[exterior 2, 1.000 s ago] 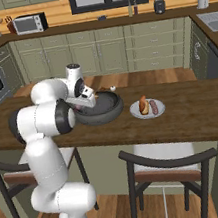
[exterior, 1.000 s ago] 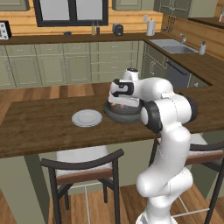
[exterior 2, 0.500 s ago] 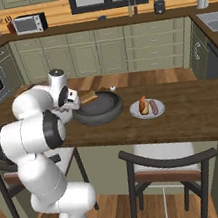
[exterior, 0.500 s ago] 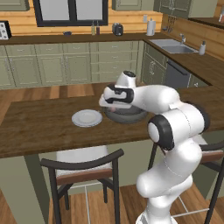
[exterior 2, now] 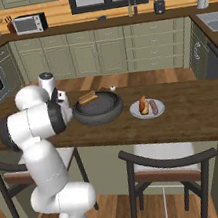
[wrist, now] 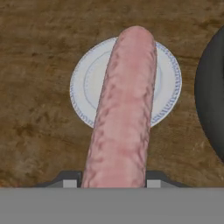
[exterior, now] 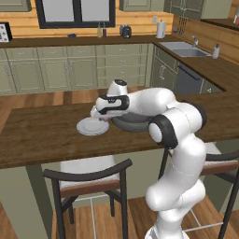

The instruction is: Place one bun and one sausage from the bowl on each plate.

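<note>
While the fingers (wrist: 113, 181) are shut on a pink sausage (wrist: 124, 113), they hang in the air above a small pale plate (wrist: 168, 94). The sausage sticks out long and straight from between the fingers and lies across the middle of that plate in the hand view. The plate sits on the brown wooden bench (wrist: 39, 52) right under the fingers, and no food shows on it. Just to one side of the fingers and the plate is the big dark bowl (wrist: 211, 100); its thick rim is close to the plate but not touching it.

In the left base view the fingers (exterior: 97, 115) hover over the plate (exterior: 88, 128), with the bowl (exterior: 133, 123) right beside them.

In the right base view a brown bun (exterior 2: 87, 98) lies inside the bowl (exterior 2: 99, 113). Past the bowl, farther from the fingers, a second plate (exterior 2: 147, 111) sits on the bench (exterior 2: 203, 112) with a bun and a sausage already on it.
</note>
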You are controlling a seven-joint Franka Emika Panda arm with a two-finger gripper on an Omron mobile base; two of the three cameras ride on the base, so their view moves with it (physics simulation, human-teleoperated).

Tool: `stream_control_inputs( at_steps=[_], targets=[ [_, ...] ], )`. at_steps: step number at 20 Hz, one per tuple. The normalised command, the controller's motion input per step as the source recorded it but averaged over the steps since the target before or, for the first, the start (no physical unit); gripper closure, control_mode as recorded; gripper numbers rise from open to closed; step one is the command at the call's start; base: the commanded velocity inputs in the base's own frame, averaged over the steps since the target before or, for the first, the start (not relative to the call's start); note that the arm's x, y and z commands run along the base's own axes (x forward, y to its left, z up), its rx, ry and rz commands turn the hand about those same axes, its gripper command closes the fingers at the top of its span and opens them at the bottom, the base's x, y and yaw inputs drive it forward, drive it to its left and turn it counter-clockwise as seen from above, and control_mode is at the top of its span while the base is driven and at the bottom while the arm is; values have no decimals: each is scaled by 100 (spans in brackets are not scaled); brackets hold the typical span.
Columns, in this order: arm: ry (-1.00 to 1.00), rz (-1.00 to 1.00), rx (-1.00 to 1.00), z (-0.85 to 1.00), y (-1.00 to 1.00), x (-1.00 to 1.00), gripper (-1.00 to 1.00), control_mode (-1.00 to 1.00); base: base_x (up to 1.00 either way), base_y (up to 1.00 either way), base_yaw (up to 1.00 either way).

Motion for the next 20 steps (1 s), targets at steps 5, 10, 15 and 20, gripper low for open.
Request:
stream_control_inputs(
  at_steps=[5, 10, 15, 20],
  targets=[
    [0, 14, -16, -35, 4, 27, 100, -100, 0, 0, 0],
    [0, -1, -11, -33, 6, 14, 100, -100, 0, 0, 0],
    [0, -15, -2, -23, 7, 34, 100, -100, 0, 0, 0],
    [1, -15, 0, -34, 0, 22, 100, -100, 0, 0, 0]
  ],
)
